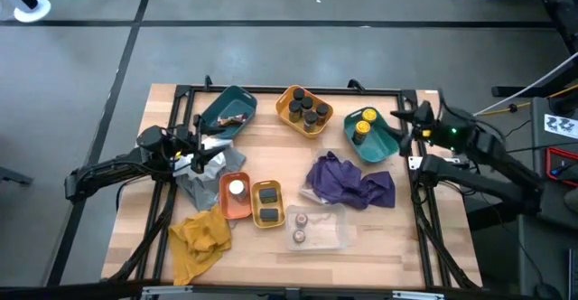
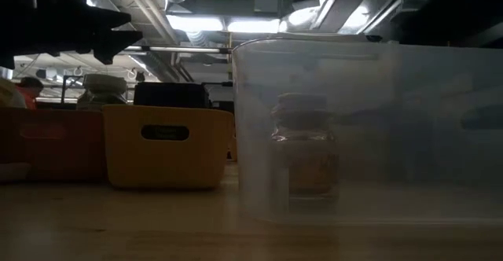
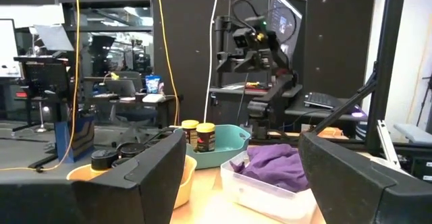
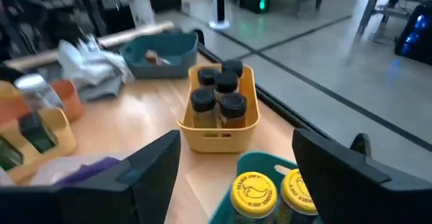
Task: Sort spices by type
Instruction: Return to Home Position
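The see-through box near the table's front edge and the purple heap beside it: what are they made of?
The box looks like frosted clear plastic: two jars show through it. The purple heap seems to be soft cloth, crumpled into folds.

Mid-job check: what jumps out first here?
A purple cloth lies right of centre on the wooden table. Behind it, a yellow plastic tray holds five black-lidded jars; a teal plastic tray beside it holds two yellow-lidded jars. Left gripper and right gripper flank them, open.
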